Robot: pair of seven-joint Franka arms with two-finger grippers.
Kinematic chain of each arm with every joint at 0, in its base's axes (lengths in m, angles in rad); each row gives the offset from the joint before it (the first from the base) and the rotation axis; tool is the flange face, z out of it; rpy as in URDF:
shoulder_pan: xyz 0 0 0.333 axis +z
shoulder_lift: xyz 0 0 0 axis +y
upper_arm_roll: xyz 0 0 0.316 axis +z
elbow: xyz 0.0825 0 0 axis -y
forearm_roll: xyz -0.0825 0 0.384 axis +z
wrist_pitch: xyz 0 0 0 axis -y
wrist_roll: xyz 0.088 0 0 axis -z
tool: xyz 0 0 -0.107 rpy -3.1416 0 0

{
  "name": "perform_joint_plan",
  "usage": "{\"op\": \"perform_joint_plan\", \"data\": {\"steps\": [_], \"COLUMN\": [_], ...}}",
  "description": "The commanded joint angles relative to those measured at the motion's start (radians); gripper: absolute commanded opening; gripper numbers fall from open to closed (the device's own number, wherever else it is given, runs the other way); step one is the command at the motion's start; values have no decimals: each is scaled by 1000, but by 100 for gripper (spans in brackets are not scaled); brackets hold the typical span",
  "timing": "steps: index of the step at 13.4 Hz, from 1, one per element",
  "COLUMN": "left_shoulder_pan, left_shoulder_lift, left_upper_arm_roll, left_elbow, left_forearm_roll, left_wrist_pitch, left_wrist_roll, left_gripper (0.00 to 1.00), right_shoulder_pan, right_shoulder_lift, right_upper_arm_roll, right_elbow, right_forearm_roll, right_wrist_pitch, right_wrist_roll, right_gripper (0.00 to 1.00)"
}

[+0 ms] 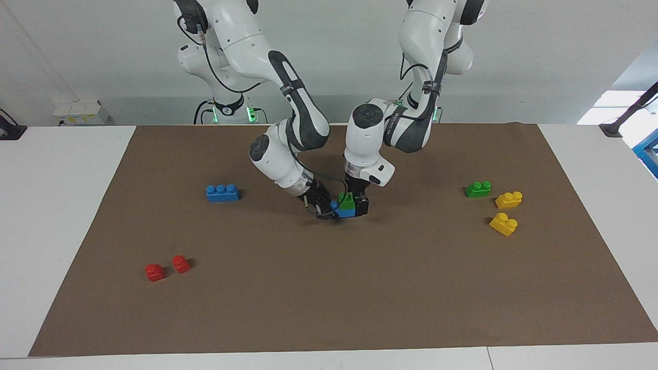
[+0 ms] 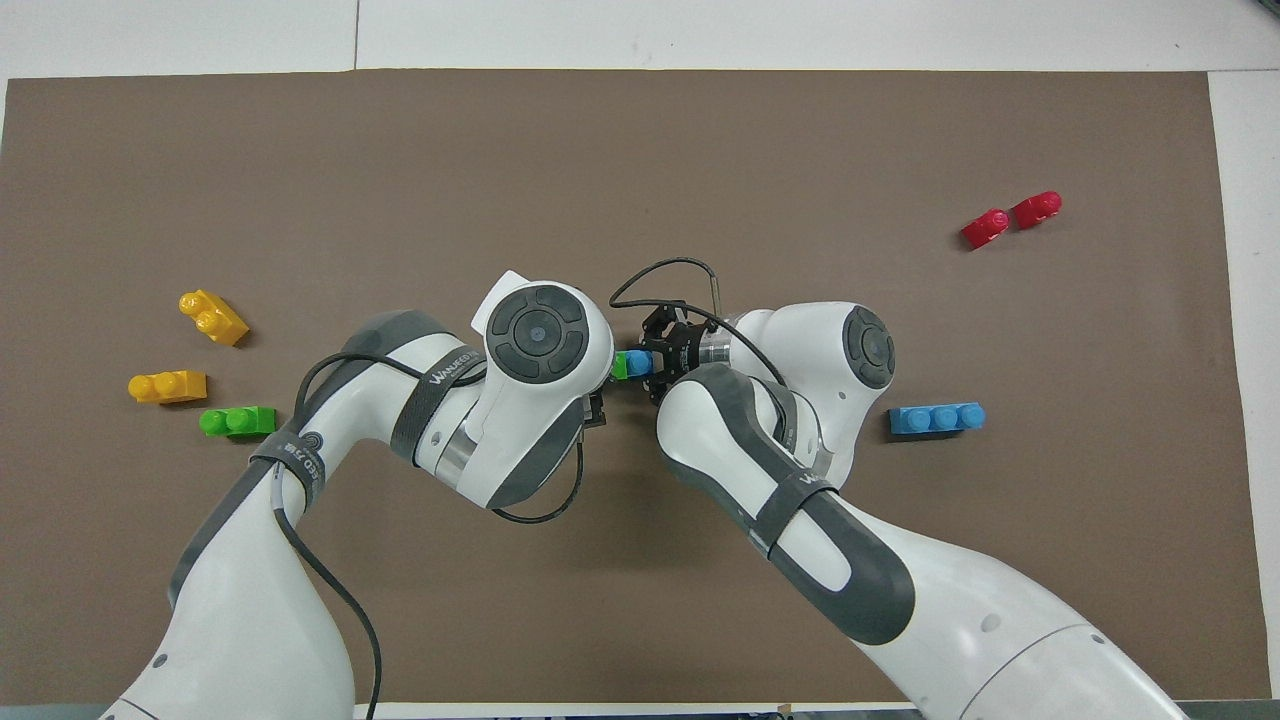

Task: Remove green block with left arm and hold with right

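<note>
A green block (image 1: 348,201) sits on top of a blue brick (image 1: 343,212) at the middle of the brown mat (image 1: 329,288), the pair just above or on the mat. My left gripper (image 1: 352,204) comes down from above and is open at the green block. My right gripper (image 1: 329,209) comes in low from the side and is shut on the blue brick. In the overhead view only slivers of the green block (image 2: 620,364) and blue brick (image 2: 639,362) show between the two wrists; the right gripper (image 2: 655,364) shows, and the left one is hidden under its own wrist.
A second green block (image 1: 478,189) and two yellow bricks (image 1: 509,199) (image 1: 504,224) lie toward the left arm's end. A blue three-stud brick (image 1: 222,192) and two red bricks (image 1: 154,272) (image 1: 180,263) lie toward the right arm's end.
</note>
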Motion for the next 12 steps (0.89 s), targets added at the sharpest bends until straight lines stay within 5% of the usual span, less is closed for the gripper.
{"op": "perform_joint_plan", "data": {"steps": [1,3,4,5,6,12], "left_shoulder_pan": [-17,-19,-19,-19,-17,-5], "left_shoulder_lift": [-5,-6,-6,-6,-6,-45], "left_upper_arm_roll": [15,16,16,15,16,16], "left_elbow": [-19,-16,-13,-12,-12,-9], "left_forearm_roll": [22,22,24,24,24,24], "left_wrist_pitch": [23,20,22,25,25,10], "left_wrist_roll": [-25,-25,-25,-22,-13,-19], "left_gripper": [96,72,46,9,0,0], "right_shoulder_pan": [2,2,2,2,4,4], "right_shoulder_lift": [18,18,18,21,26,33], "right_upper_arm_roll": [5,5,5,5,4,5], "right_elbow": [18,18,17,17,17,17], "right_forearm_roll": [34,34,34,34,34,34], "right_wrist_pitch": [26,26,26,26,27,50], "right_wrist_roll": [-31,-28,-28,-28,-29,-29], "right_gripper": [0,0,0,0,0,0]}}
